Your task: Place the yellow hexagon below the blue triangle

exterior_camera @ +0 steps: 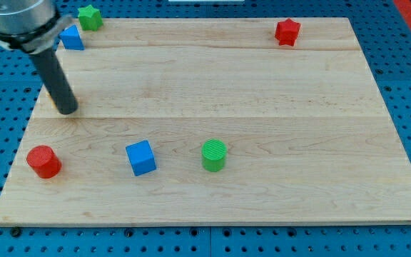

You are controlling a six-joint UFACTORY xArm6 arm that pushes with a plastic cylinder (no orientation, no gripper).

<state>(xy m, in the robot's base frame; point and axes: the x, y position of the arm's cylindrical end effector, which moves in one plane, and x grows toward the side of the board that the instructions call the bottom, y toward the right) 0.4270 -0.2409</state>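
The blue triangle (70, 37) lies near the view's top left corner of the wooden board (262, 93), partly behind the arm's grey body. My tip (66, 111) rests on the board below the triangle. The dark rod hides almost all of the yellow hexagon; only a thin yellow sliver (75, 101) shows at the rod's left edge, just above the tip. The tip is touching or right against that yellow piece.
A green star (89, 16) sits at the top left edge, right of the blue triangle. A red star (287, 31) is at the top right. A red cylinder (43, 160), a blue cube (140, 158) and a green cylinder (214, 155) lie in a row along the bottom.
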